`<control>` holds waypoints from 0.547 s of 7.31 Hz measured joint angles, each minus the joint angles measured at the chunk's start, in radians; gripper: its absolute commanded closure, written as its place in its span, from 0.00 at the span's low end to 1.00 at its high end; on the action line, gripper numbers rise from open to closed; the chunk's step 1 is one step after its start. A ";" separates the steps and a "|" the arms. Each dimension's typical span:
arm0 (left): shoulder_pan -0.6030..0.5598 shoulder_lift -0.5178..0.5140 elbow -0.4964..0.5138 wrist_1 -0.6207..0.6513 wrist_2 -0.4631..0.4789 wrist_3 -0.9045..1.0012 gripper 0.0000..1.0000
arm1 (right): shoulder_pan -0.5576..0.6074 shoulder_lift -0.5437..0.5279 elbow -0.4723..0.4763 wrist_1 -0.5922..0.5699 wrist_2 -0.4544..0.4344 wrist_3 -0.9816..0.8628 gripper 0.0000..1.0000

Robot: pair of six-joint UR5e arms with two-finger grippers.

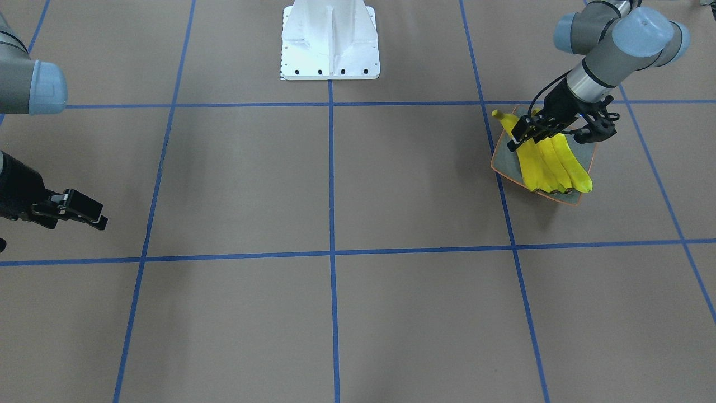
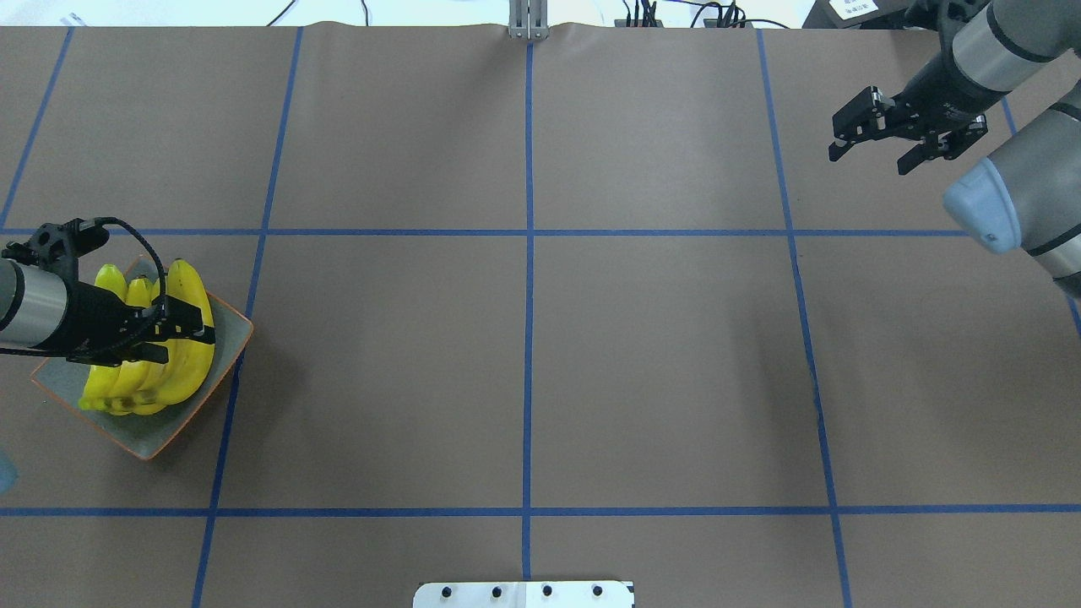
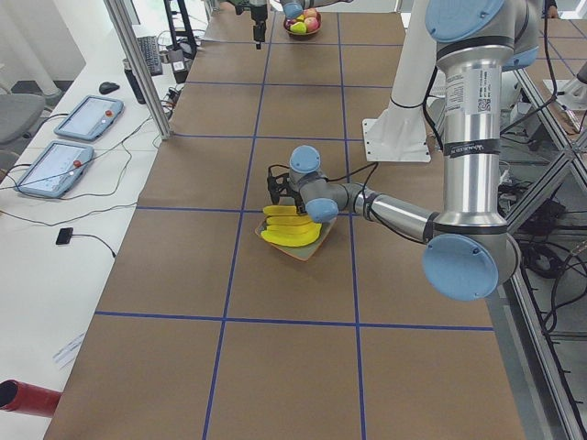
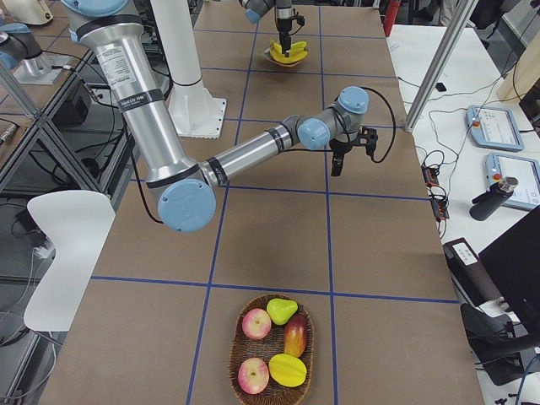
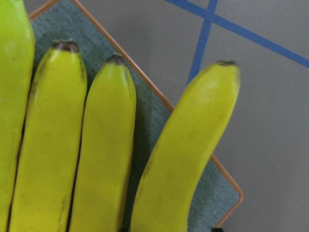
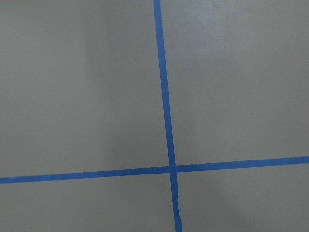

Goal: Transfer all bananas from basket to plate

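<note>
The bananas (image 5: 104, 154) have smooth, waxy yellow skin with a dull sheen and faint brown scuffs. The plate (image 5: 147, 116) has a finely textured, matt grey-green face and a smoother orange rim; what it is made of cannot be told. The surface (image 2: 659, 363) is covered in a matt brown, paper-like sheet, crossed by blue tape (image 6: 164, 96) with a slight gloss. The left claw (image 2: 198, 331) and right claw (image 2: 868, 160) are matt black. The left arm's tube (image 3: 472, 137) is brushed silver metal, and its joint caps (image 3: 465, 266) are smooth blue plastic. The basket (image 4: 234, 354) is woven wicker.
</note>
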State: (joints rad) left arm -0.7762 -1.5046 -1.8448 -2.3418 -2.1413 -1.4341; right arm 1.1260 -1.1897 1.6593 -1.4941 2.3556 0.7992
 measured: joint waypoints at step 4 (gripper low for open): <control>-0.107 -0.004 -0.007 0.034 -0.051 0.082 0.00 | 0.030 -0.007 -0.004 -0.006 -0.006 -0.036 0.00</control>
State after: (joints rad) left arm -0.8833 -1.5088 -1.8515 -2.3075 -2.1926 -1.3525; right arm 1.1558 -1.1971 1.6558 -1.5005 2.3495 0.7630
